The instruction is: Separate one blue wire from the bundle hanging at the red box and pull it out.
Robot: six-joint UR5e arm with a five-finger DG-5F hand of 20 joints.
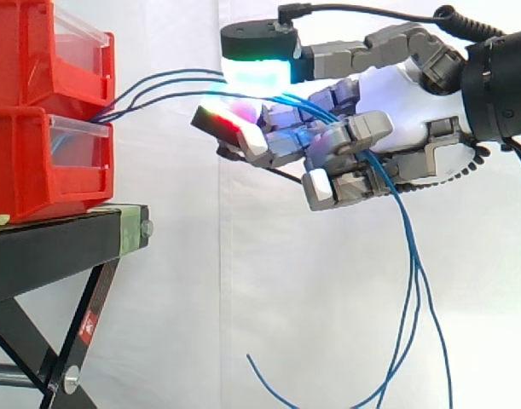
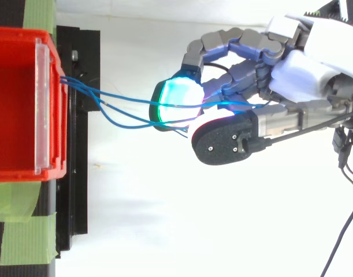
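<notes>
The hand (image 1: pixel 401 100) is closed on the blue wires (image 1: pixel 158 85): its fingers curl round them, and a cyan-green pad (image 1: pixel 258 75) sits on top of the strands with a red-lit pad just beneath it. In the side view more than one strand seems to pass through the grip. I cannot tell whether any one of them is pinched apart from the others. From the hand the wires run toward 9 o'clock, spread slightly and bowed in slack arcs, to the front of the red bins (image 1: pixel 38 94), where they go in between the upper and lower bin. Their loose tails (image 1: pixel 413 281) drop from the palm toward 6 o'clock and curl at the bottom. The bins sit on a black stand (image 1: pixel 55 243). The main risk, as I judge it, is that a pull toward 3 o'clock drags the whole bundle, because the fingers enclose several strands. A hard pull could also tip or slide the bins off the stand if the wires are anchored inside. The strands might instead slip through the curled fingers if the pinch is loose.
</notes>
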